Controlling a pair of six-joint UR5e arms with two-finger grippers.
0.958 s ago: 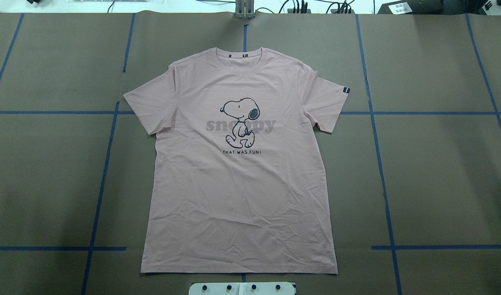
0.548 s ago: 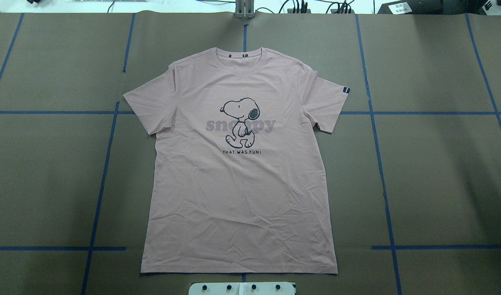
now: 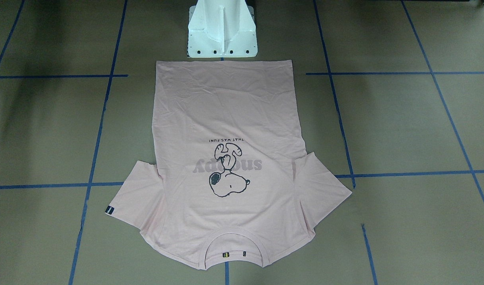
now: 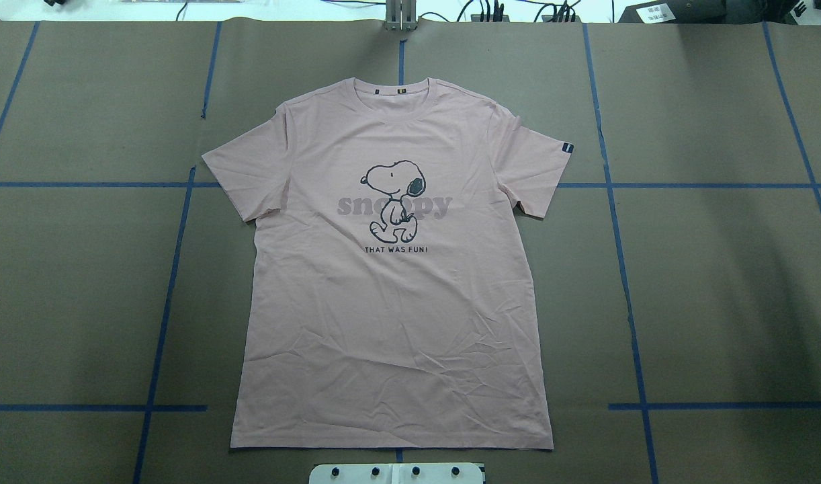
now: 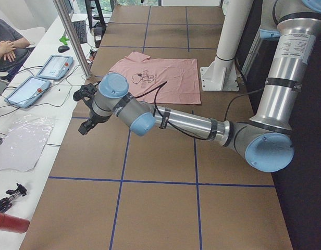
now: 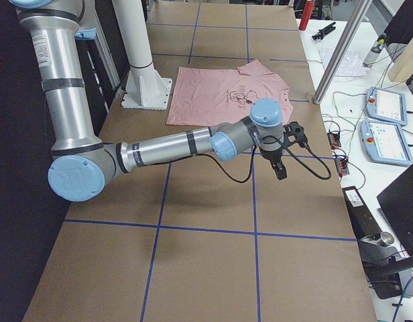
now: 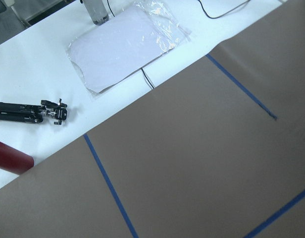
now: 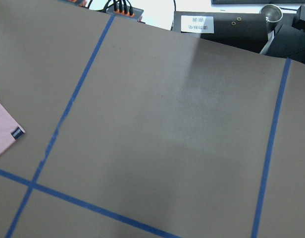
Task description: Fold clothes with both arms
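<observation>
Twin jointed arms on white pedestal (image 3: 222, 35)
Finish, left arm (image 5: 189, 125) and right arm (image 6: 163, 146): silver tubes, grey joints, light-blue caps, black bands, looped black cable (image 5: 158, 99).

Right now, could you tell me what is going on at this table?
The pink T-shirt lies spread flat and print up on the paper-covered table, hem toward the white pedestal, with no fold made yet. Nothing is handling it. The left arm reaches out over the table's left end and the right arm over its right end, both well away from the cloth. The left gripper and right gripper show only in the side views, and both are wide open.
</observation>
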